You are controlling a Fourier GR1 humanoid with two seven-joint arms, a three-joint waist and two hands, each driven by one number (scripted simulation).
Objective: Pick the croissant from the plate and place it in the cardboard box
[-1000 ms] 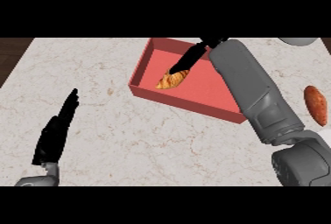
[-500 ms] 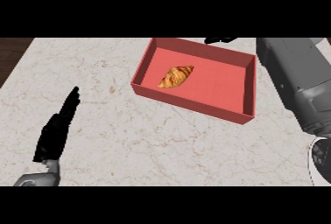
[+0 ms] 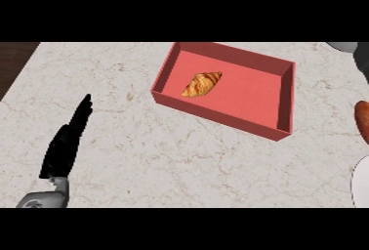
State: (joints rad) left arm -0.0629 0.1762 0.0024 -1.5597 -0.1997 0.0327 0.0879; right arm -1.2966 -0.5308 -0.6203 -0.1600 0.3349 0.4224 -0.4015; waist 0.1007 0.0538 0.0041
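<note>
Croissant (image 3: 202,83) lies on the floor of the red cardboard box (image 3: 216,114), in the box's left half, near the left wall but apart from it. Lying flat, long axis running diagonally. Nothing touches it.

Box sits on the marble counter (image 3: 180,161), upper middle of the head view, turned at an angle to the counter's edges. All four walls upright, no lid seen.

Plate (image 3: 361,188): only a white sliver shows at the right edge, low. Nothing visible on the part in view. Just above it at the same edge, an orange-brown object (image 3: 362,119), cut off; cannot tell what it is.

Left hand (image 3: 66,141): lower left, resting over the counter, fingers straight and together, holding nothing, well apart from the box.

Right hand: not in view, so its state cannot be told. A grey shape at the upper right corner is too cropped to identify.

Judgement: placement appears done, since the croissant is inside the box and free of any hand. Nothing obvious left.
</note>
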